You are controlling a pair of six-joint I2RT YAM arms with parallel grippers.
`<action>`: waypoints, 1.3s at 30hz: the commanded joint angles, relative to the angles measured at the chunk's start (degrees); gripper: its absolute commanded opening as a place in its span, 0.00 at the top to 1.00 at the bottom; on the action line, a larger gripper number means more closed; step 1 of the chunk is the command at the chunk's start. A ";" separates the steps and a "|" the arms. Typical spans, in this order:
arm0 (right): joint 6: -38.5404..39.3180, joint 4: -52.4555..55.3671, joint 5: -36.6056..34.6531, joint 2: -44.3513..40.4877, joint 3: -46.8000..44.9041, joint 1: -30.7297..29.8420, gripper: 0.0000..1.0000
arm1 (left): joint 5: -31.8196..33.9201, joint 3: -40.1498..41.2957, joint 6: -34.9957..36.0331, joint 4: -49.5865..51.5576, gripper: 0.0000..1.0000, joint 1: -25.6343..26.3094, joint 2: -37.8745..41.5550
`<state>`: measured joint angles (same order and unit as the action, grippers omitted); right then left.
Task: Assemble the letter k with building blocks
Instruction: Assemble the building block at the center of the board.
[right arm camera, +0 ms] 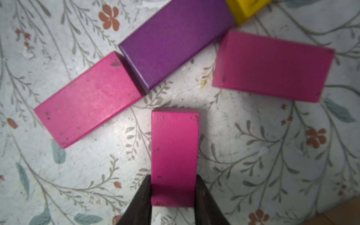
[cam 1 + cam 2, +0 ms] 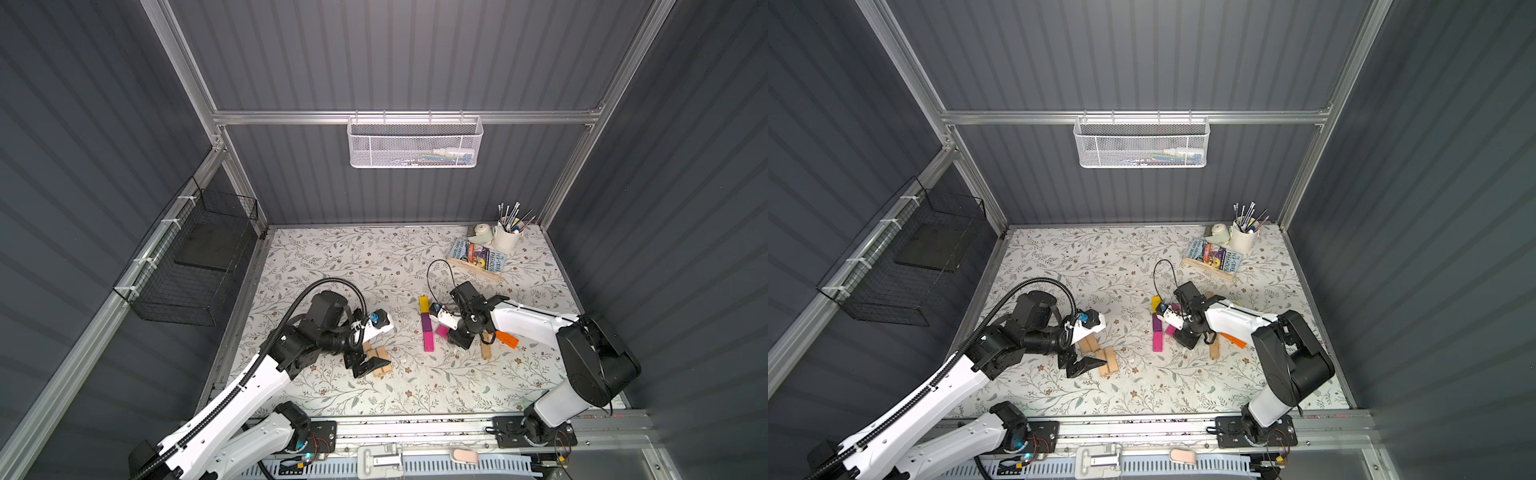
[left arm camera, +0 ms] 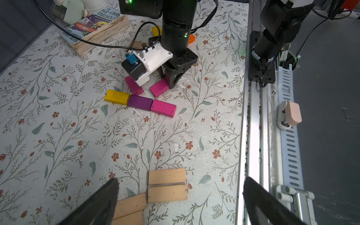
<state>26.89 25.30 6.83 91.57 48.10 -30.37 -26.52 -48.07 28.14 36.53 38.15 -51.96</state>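
In right claw (image 1: 173,182): magenta block (image 1: 174,148), long axis toward purple block (image 1: 171,41).

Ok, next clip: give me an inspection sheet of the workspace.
Surface: floral tabletop, lightly scuffed.
Job's things: yellow block, purple block, magenta block end to end; second magenta block beside them; tan blocks, orange block apart.
Clutter: book, cup of brushes, far corner.
Grippers: left gripper open above tan blocks; right gripper shut on gripped magenta block.
Cables: black cable loops above right wrist; ribbed conduit along left arm.
Surroundings: white mesh basket on back rail; black wire basket on side wall.
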 commanded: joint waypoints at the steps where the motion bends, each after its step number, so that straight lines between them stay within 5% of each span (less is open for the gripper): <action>1: 0.01 -0.33 0.20 1.23 1.56 0.32 0.67 | 0.33 0.52 0.68 0.04 0.00 -0.01 0.27; 39: -1.52 -0.12 3.48 0.80 3.53 0.69 0.58 | 0.76 0.60 0.69 0.03 0.01 -0.01 0.11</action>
<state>25.78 24.03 8.71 93.49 50.50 -29.98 -25.93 -48.07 28.14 36.34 38.15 -51.99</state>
